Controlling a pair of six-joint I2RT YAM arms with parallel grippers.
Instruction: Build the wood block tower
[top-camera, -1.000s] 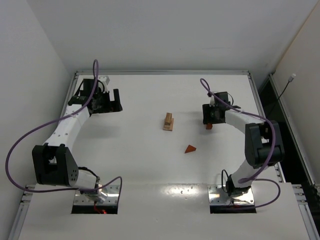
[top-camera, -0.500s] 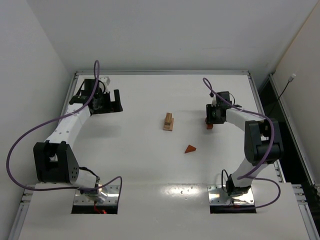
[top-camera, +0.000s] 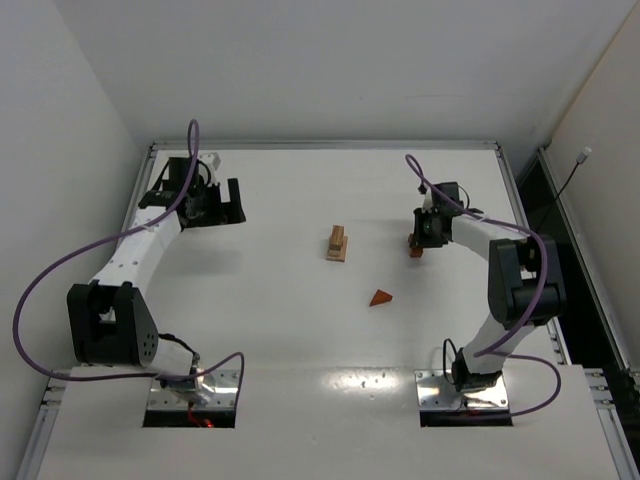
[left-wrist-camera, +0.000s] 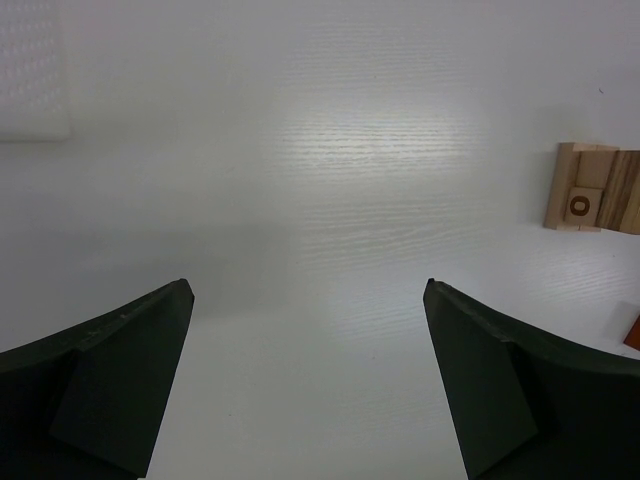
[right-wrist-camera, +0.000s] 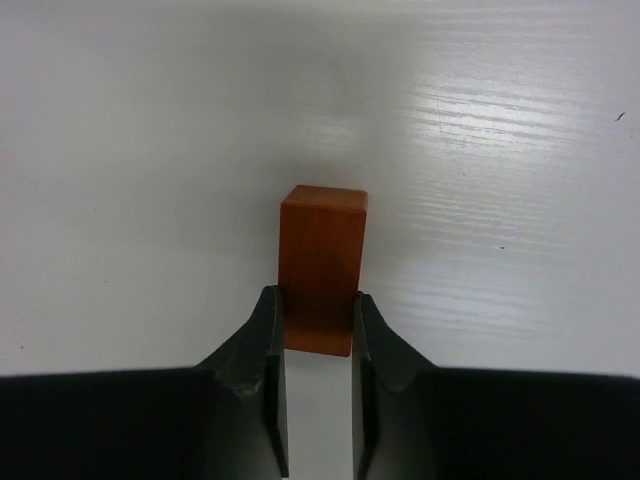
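A small stack of pale tan wooden blocks, the wood block tower (top-camera: 337, 243), stands at the table's middle; it also shows at the right edge of the left wrist view (left-wrist-camera: 592, 201). A reddish-brown triangular wedge (top-camera: 380, 297) lies in front of it. My right gripper (top-camera: 419, 243) is shut on a reddish-brown rectangular block (right-wrist-camera: 320, 268), its fingertips (right-wrist-camera: 270, 312) pressed on the block's near end, low over the table right of the tower. My left gripper (top-camera: 232, 202) is open and empty at the far left.
A white shallow tray's corner (left-wrist-camera: 30, 80) shows at the upper left of the left wrist view. The table has a raised rim (top-camera: 325, 145) at the back and sides. Purple cables loop over both arms.
My right gripper has shifted slightly and closed on the reddish-brown block. The left arm, the tower and the wedge have not moved.
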